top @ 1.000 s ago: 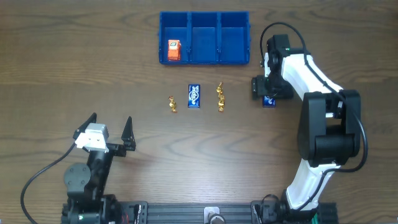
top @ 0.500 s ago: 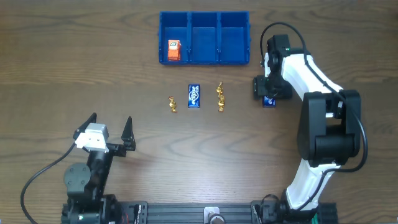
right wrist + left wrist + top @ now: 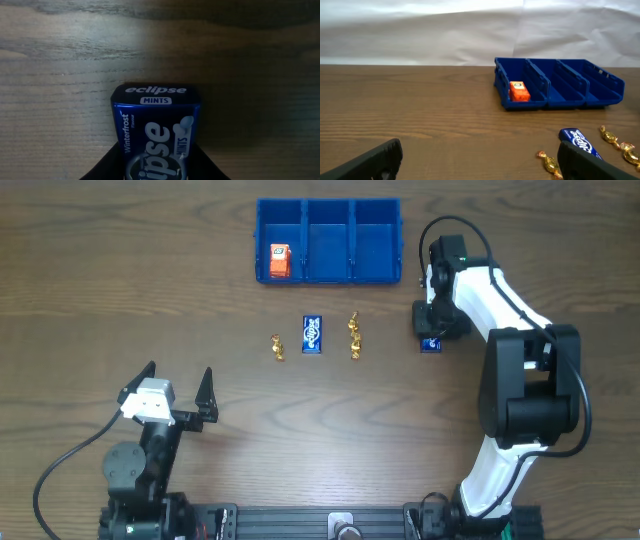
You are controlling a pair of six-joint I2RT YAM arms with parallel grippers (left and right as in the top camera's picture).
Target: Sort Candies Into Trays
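Note:
A blue three-compartment tray stands at the back of the table, with an orange candy in its left compartment. On the wood in front of it lie a blue mint tin and three gold-wrapped candies. To the right of these, my right gripper is down at the table, shut on a blue mint tin that lies flat, a finger against each long side. My left gripper stands open near the front left, far from the candies.
The left wrist view looks across bare wood to the tray, the orange candy, the blue mint tin and gold candies. Wide free table lies left of the tray and in the front middle.
My right gripper's fingers have drawn together around the blue mint tin; it looked wider before. The left arm and the candies have not moved.

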